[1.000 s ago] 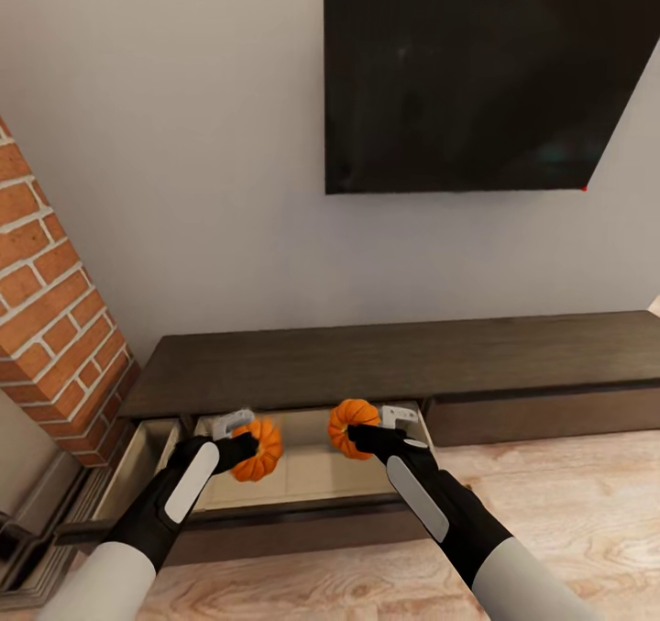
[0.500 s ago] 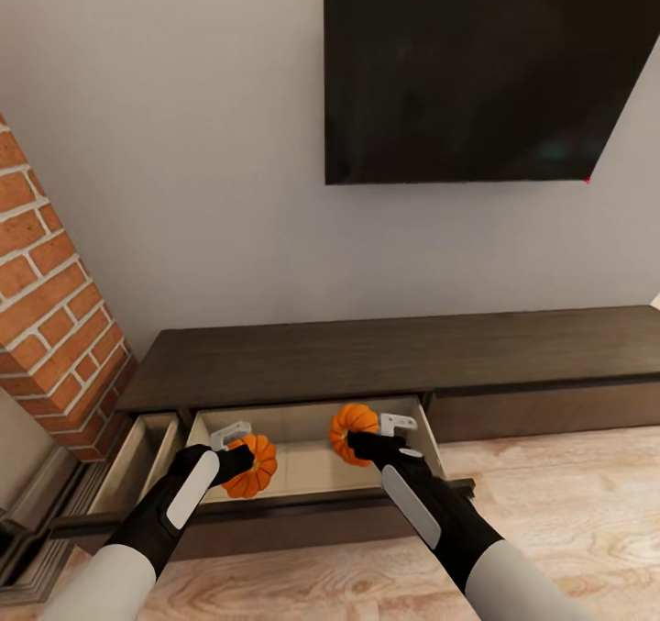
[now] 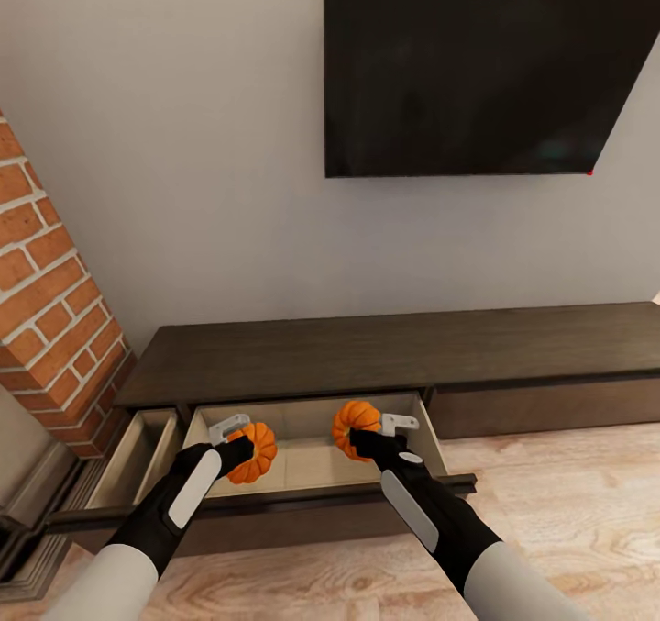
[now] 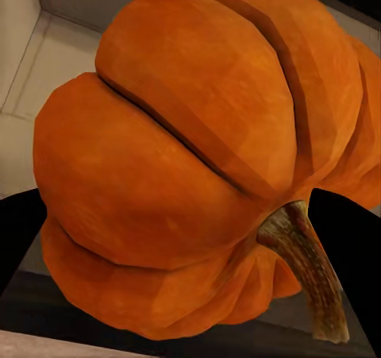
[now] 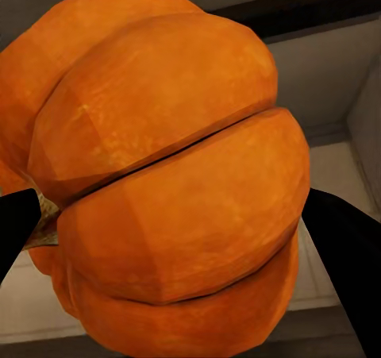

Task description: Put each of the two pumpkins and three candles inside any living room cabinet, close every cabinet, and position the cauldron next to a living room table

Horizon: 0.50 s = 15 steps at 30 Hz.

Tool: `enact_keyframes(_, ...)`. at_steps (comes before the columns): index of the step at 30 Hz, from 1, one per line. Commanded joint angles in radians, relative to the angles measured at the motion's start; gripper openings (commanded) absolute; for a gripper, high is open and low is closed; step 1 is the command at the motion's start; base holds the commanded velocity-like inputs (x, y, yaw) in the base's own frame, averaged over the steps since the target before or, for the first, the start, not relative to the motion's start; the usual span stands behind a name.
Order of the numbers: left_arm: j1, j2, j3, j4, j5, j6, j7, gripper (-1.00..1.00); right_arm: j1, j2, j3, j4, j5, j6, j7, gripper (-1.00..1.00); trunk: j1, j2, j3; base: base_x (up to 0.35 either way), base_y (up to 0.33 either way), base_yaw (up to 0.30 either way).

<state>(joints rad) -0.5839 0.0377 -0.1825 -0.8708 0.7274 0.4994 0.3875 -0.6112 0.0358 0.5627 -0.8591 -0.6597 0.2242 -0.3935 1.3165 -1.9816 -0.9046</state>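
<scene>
The long dark-brown cabinet (image 3: pixel 367 357) stands against the wall with a wide drawer (image 3: pixel 307 465) pulled open, its inside pale beige. My left gripper (image 3: pixel 242 449) is shut on one orange pumpkin (image 3: pixel 257 451) and holds it low over the drawer's left part. My right gripper (image 3: pixel 363 438) is shut on the other pumpkin (image 3: pixel 355 422) over the drawer's right part. Each wrist view has its pumpkin (image 4: pixel 190 159) (image 5: pixel 175 183) close up between dark fingertips (image 4: pixel 20 235) (image 5: pixel 345 243), with the drawer floor behind. The left one's brown stem (image 4: pixel 309 279) points down and to the right in its view.
A narrower drawer (image 3: pixel 137 460) is open at the cabinet's left end, beside a red brick column (image 3: pixel 50 300). A black TV (image 3: pixel 486 61) hangs on the wall above. The open drawer's dark front panel (image 3: pixel 275 504) juts out over the light wood floor (image 3: pixel 568 511).
Both arms have kept their pumpkins at about the same spot over the open drawer. The head view has shifted slightly.
</scene>
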Motion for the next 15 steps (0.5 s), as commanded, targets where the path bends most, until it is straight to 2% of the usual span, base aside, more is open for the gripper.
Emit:
enact_keyframes(1, -0.001, 0.001, -0.005, -0.001, 0.010, -0.002, 0.010, -1.00, -0.001, 0.000, 0.003, -0.002, -0.006, 0.002, -0.007, -1.00, 0.000, 0.000, -0.001, 0.000, 0.000, 0.000)
enact_keyframes(6, 0.000, -0.002, -0.005, -0.002, 0.010, -0.011, 0.010, -1.00, -0.001, 0.001, 0.004, -0.002, -0.005, 0.000, -0.007, -1.00, 0.008, -0.014, -0.007, 0.000, 0.000, 0.000)
enact_keyframes(11, 0.000, -0.004, -0.004, 0.005, 0.011, -0.084, 0.010, -1.00, -0.001, 0.011, 0.004, -0.001, -0.004, -0.001, -0.007, -1.00, 0.023, -0.042, -0.020, 0.000, 0.000, 0.000)
enact_keyframes(15, 0.000, -0.004, -0.022, 0.007, 0.009, -0.099, 0.010, -1.00, -0.001, 0.012, 0.004, -0.001, -0.004, -0.001, -0.007, -1.00, 0.027, -0.049, -0.023, 0.000, 0.000, 0.000)
